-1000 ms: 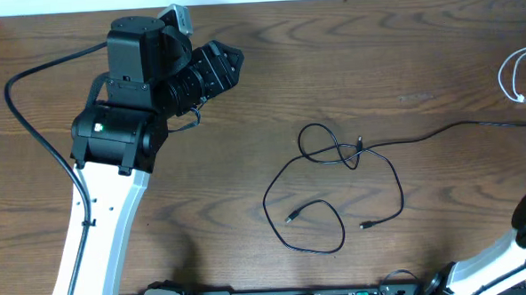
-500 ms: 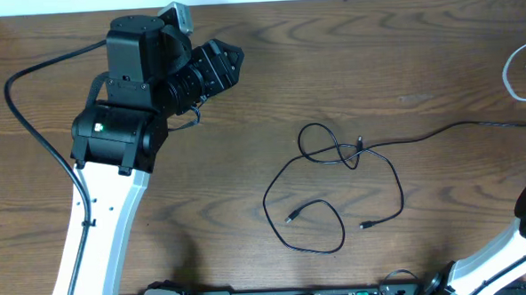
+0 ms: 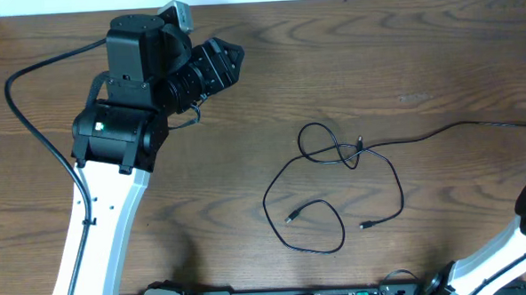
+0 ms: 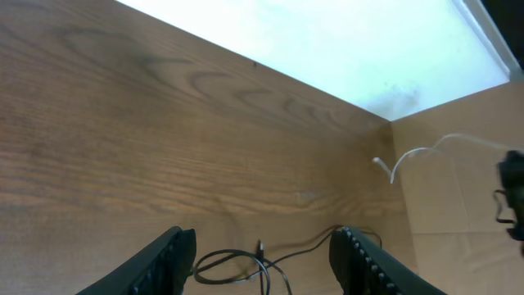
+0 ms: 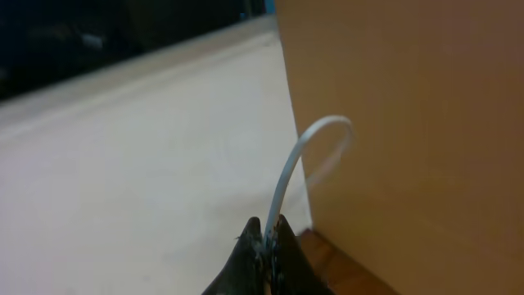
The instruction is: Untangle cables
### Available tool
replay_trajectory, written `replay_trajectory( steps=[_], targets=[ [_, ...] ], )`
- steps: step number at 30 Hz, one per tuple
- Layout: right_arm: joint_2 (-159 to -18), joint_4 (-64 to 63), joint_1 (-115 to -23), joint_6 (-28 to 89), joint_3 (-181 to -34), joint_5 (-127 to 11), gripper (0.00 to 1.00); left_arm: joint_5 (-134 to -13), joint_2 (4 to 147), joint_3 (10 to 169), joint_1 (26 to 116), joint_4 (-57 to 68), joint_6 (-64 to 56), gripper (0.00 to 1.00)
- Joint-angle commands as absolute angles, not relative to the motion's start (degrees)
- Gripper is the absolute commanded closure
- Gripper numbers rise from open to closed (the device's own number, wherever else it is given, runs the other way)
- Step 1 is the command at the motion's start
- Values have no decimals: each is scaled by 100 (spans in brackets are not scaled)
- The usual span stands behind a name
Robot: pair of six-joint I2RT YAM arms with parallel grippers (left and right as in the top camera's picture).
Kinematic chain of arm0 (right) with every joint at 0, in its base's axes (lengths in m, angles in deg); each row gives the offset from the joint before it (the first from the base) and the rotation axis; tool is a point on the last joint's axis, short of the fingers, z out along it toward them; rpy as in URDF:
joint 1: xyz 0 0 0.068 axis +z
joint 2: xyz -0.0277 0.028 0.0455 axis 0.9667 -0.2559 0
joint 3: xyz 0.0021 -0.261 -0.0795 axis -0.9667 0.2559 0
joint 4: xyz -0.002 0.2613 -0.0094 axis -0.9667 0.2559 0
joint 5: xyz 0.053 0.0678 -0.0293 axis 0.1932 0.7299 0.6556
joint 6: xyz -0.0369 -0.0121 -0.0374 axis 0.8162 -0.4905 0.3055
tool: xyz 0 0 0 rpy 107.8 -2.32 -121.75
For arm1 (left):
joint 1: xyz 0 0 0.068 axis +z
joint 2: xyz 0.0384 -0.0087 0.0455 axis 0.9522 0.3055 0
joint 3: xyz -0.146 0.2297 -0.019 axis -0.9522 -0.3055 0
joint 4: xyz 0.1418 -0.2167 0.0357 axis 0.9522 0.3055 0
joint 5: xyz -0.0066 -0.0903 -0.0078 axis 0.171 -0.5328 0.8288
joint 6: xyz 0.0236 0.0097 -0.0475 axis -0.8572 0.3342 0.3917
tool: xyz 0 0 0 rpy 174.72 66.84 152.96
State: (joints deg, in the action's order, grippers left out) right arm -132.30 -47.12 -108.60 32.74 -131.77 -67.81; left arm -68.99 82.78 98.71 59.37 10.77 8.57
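dark wooden table (image 3: 375,62) | tan panel (image 5: 409,123) beside table edge | pale surface (image 5: 123,164) beyond

Two arms stand at one table (image 3: 418,34): the left arm (image 3: 105,199) and the right arm (image 3: 507,248). There are two pincers, each with two fingers. The left pincer (image 4: 266,260) has its two fingers (image 4: 173,256) spread apart, with nothing between them. The right pincer (image 5: 264,233) has its two pressed together.

One white cable (image 5: 299,160) is in sight, nipped between the right pincer's fingers and arching up and away from them.

The black cables (image 3: 336,193) appear to number two. They cross in one knot and lie ahead of the left pincer and below it, well apart from its fingers. Three plug ends (image 3: 290,217) show on them, and one strand runs off toward the right arm's side.
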Motion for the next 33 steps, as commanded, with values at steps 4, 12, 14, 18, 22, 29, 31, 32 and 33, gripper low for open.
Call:
replay_trajectory(
  steps=[4,12,14,18,22,29,31,32,33],
  targets=[
    [-14071,-4223,-10869,3528,-13238,-6824,96,-6845,8311,9895,5955,1053,761,42],
    [-13931,-3394,-10849,3528,-13240,-5719,1,-6845,8311,9891,5955,1053,758,42],
    [-13691,-3088,-10843,3412,-13240,-5456,1,-6845,8311,9891,5955,1057,758,42],
    [-13026,-2219,-10764,3097,-13240,-5181,1,-6847,8313,9885,5952,1059,686,42],
    [-12329,-1082,-10642,3097,-13240,-4508,1,-6847,8324,9885,5845,1131,184,42],
    [-11634,472,-10419,3099,-13238,-3292,1,-6847,8696,9871,5345,1617,-778,42],
    [-11599,833,-10342,3180,-13238,-3266,1,-6899,8989,9863,5124,1704,-1130,42],
    [-11599,940,-10307,3235,-13238,-3264,1,-6965,9146,9858,5023,1724,-1336,42],
    [-11608,1047,-10270,3235,-13234,-3257,1,-7063,9310,9858,4927,1739,-1528,42]
  ],
)
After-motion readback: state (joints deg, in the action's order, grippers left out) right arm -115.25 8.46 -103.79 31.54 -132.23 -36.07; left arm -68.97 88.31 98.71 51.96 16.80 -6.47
